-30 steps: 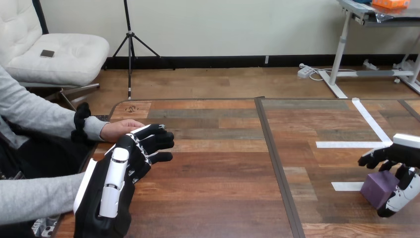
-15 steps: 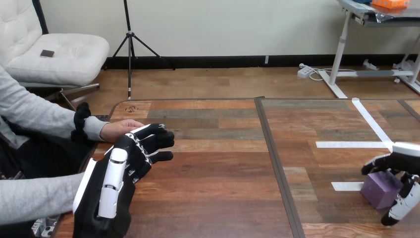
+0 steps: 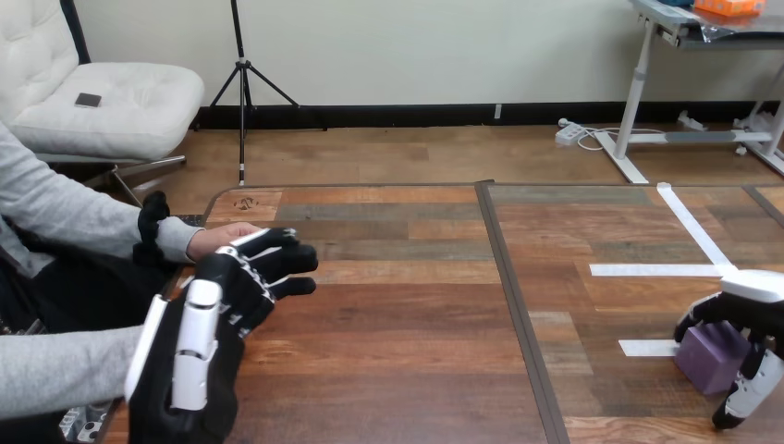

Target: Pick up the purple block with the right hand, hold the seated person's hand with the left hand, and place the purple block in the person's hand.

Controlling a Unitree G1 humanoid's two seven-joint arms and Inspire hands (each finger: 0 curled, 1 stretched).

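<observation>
Head view: right hand (image 3: 751,308) around purple block (image 3: 708,357), left hand (image 3: 220,310) beside person's hand (image 3: 215,239)

Purple block (image 3: 707,363): plain purple on all faces shown, a bit darker where shaded by the hand above.
R hand (image 3: 751,313): blk body, capped w/ a wht shell on the back; thumb is banded blk & wht.
L hand (image 3: 211,319): mostly blk, broken by long wht shells along the back; small wht segments are set into the blk fingers (image 3: 277,248).
Table (image 3: 416,324): a wood-plank pattern is laid in mixed browns, w/ reddish, tan & grey-brown strips and grain lines throughout.
A dark brown strip (image 3: 518,314) is run across the planks.
Tape strips (image 3: 652,270): plain wht, set against the brown.
</observation>
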